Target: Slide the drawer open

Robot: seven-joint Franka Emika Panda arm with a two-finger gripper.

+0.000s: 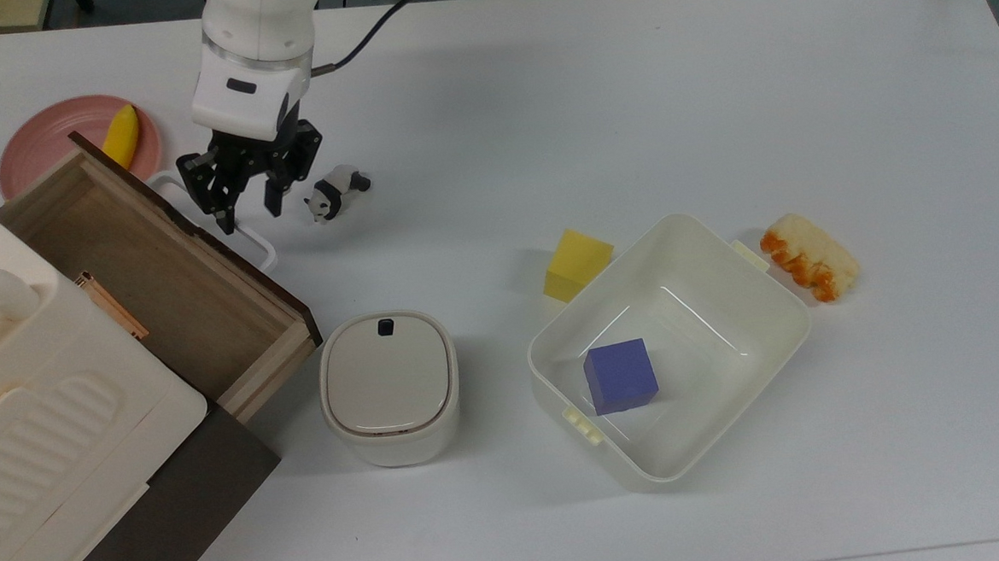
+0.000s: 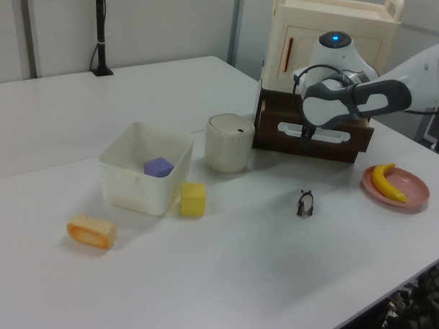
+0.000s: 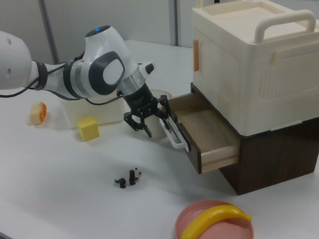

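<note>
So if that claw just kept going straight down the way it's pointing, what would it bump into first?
Probably the drawer's white loop handle: the open gripper points down with its jaws straddling it. Depth is unclear, so it might slip past to the white table.
</note>
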